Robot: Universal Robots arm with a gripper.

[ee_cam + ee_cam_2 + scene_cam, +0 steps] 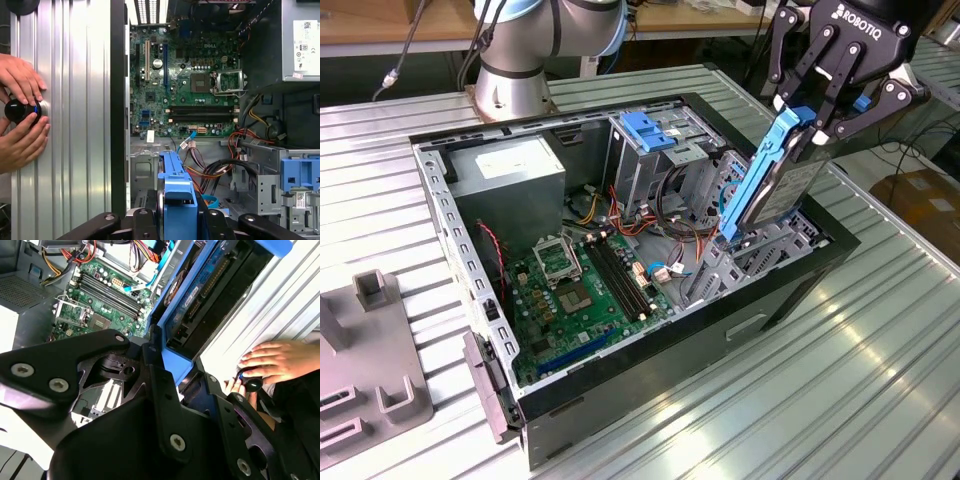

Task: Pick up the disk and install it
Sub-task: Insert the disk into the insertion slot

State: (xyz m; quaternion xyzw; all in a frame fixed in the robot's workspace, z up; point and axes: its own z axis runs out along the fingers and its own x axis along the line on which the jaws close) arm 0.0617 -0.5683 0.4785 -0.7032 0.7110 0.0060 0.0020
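Clamped between the narrowed jaws of the gripper (817,122) is the upper end of the disk (775,190), its blue rail pinched from both sides. The disk is held on edge and tilted, with its lower end reaching down into the open computer case (650,372) at the corner toward the exterior view's right, just above a metal bay. Whether that end rests on the bay cannot be told. In the first wrist view the blue rail is seen running away from the black finger links toward the green circuit board (185,75). Beside the disk, a tall metal cage topped by a blue bracket (646,128) is seen, with red and black wires bunched between the two. A grey power supply (510,170) is set in the far corner of the case. The case lies on a ribbed metal table (840,400). On that table, outside the case, a black knob (17,110) is cupped by a person's two hands (21,82).
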